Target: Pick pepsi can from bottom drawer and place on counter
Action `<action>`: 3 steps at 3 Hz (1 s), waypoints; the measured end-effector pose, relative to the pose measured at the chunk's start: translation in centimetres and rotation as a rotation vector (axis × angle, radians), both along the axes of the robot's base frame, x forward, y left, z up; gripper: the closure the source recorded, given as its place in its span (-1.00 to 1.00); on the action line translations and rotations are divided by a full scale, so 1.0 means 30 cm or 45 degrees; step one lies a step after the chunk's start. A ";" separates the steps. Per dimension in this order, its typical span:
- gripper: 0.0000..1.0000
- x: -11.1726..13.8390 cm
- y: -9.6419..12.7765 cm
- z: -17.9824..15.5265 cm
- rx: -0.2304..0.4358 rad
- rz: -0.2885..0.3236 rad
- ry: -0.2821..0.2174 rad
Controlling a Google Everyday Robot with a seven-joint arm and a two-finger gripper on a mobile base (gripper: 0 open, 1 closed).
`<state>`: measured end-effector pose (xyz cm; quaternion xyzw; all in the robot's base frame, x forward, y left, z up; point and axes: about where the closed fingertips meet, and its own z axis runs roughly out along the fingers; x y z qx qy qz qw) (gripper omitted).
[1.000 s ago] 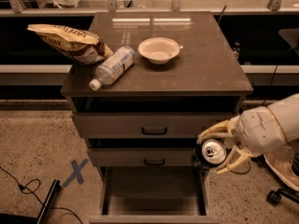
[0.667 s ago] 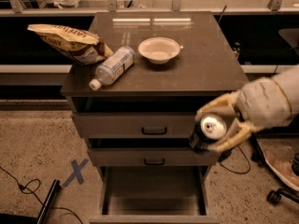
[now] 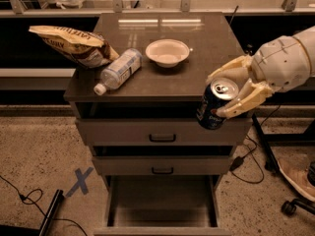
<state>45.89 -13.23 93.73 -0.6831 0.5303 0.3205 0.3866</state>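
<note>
My gripper (image 3: pixel 227 93) is shut on the pepsi can (image 3: pixel 214 105), a dark blue can with a silver top. It holds the can tilted in the air at the counter's front right corner, about level with the counter (image 3: pixel 197 73) edge. The bottom drawer (image 3: pixel 162 203) is pulled open below and its flat inside shows nothing in it. The two upper drawers with black handles are closed.
On the counter lie a clear plastic bottle (image 3: pixel 118 71) on its side, a chip bag (image 3: pixel 74 45) at the left and a white bowl (image 3: pixel 168 52) in the middle. A blue X mark (image 3: pixel 81 181) and cables are on the floor at left. A chair base (image 3: pixel 295 205) stands at right.
My gripper has lifted the pepsi can from beside the middle drawer up to the level of the counter's front right corner.
</note>
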 end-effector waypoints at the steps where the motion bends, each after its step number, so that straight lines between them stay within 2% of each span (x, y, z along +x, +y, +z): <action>1: 1.00 0.000 0.000 0.000 0.000 0.000 0.000; 2: 1.00 0.024 0.003 -0.013 -0.043 -0.018 0.026; 3: 1.00 0.118 -0.020 -0.005 -0.123 -0.077 0.057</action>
